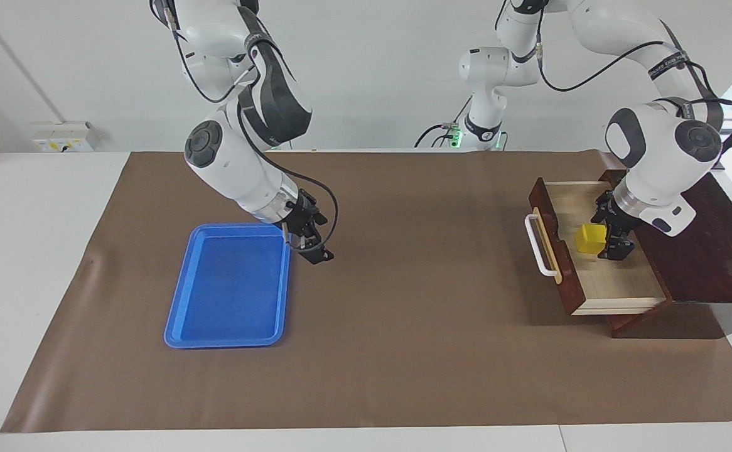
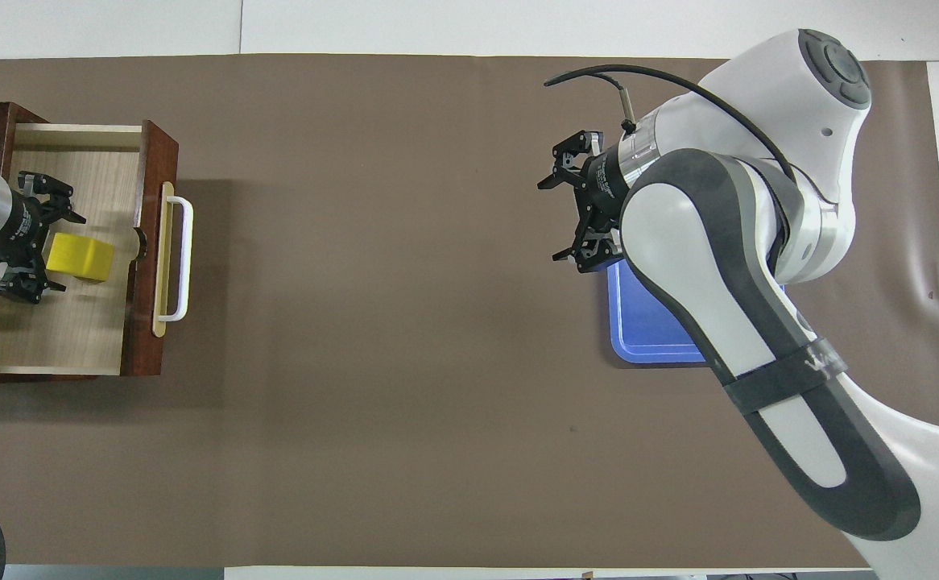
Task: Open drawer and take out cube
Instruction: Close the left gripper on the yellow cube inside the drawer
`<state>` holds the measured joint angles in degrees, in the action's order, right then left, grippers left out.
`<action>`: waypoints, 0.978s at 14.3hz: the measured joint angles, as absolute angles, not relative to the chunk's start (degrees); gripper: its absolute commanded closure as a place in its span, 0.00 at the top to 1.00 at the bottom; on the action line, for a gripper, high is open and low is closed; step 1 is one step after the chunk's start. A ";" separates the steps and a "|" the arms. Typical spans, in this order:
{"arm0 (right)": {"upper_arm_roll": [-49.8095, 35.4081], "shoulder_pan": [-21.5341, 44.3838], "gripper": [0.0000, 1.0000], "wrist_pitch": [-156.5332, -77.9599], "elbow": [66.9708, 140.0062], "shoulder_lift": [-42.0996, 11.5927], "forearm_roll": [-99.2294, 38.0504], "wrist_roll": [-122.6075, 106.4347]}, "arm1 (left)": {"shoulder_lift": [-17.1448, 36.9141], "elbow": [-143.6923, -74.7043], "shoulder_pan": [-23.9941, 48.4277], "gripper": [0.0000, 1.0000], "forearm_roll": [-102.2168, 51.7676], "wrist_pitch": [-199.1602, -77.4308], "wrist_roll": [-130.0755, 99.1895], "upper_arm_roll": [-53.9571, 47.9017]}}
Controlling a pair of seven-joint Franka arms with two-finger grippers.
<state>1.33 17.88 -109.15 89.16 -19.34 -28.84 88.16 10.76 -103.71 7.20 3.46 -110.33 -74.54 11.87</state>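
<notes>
The drawer [image 1: 617, 282] stands pulled out of its dark wooden cabinet at the left arm's end of the table, its white bar handle [image 1: 537, 245] toward the table's middle. The yellow cube [image 1: 591, 238] lies on the drawer's light wood floor [image 2: 59, 330]. My left gripper [image 1: 607, 233] is open and low inside the drawer, its fingers on either side of the cube's [image 2: 79, 258] cabinet-side end. In the overhead view the left gripper [image 2: 57, 251] shows the same. My right gripper [image 1: 316, 242] is open and empty, waiting above the mat beside the blue tray; it also shows in the overhead view [image 2: 554, 219].
A blue plastic tray [image 1: 228, 285] lies on the brown mat toward the right arm's end; my right arm covers most of the tray [image 2: 651, 322] in the overhead view. The dark cabinet top [image 1: 711, 251] stands at the table's edge next to the drawer.
</notes>
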 measured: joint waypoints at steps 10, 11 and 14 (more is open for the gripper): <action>1.33 17.88 0.96 -109.15 89.24 -19.34 -28.84 87.39 | 10.64 -103.87 7.21 0.65 3.46 -110.57 -77.61 12.38; 1.33 17.88 0.96 -109.15 89.24 -19.34 -28.84 87.26 | 10.64 -103.87 7.21 0.36 3.46 -110.69 -78.38 12.38; 1.34 17.88 0.96 -109.15 89.25 -19.34 -28.84 87.19 | 10.63 -103.87 7.22 0.00 3.46 -112.02 -80.41 12.31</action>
<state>1.34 17.88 -109.15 89.25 -19.34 -28.84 87.19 10.63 -103.87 7.22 3.46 -112.02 -80.41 12.31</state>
